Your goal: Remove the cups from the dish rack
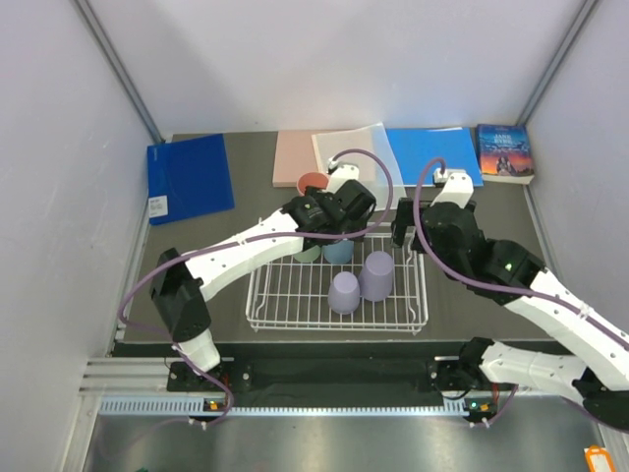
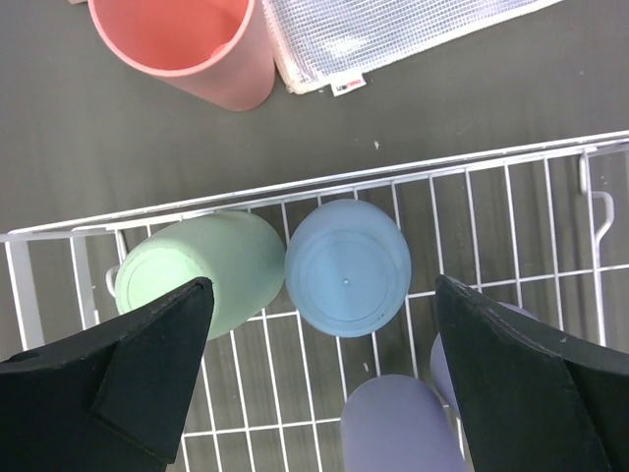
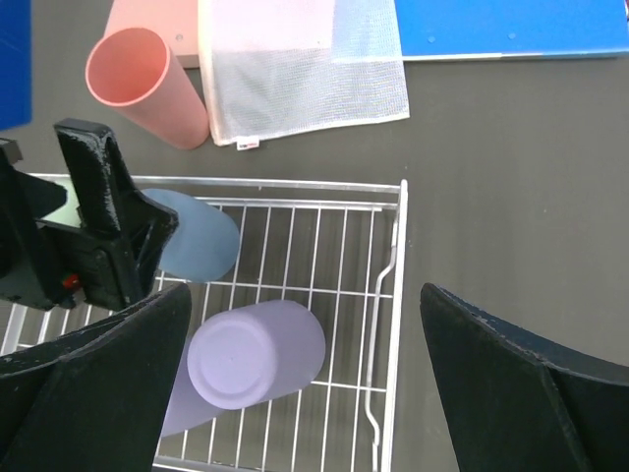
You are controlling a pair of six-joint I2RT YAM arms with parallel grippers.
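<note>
I'm hovering the left jaws wide open, nothing in them, over the middle of the far side of the dish rack (image 1: 295,313), which is sitting mid-table toward the near edge. The light blue cup (image 2: 347,267) is sitting base-up right under the gap, long axis vertical. The pale green cup (image 2: 201,273) is pressing against it, and one finger is overhanging that one. I'm judging blue as the left arm's (image 1: 246,251) pick: straight drop, watching the green. The right jaws are also gaping empty over the rack's right end, above a lavender cup (image 3: 256,354); the second lavender cup (image 1: 344,292) is standing beside it. The salmon pink cup (image 2: 187,44) is already out, mouth-up toward the table's far edge.
</note>
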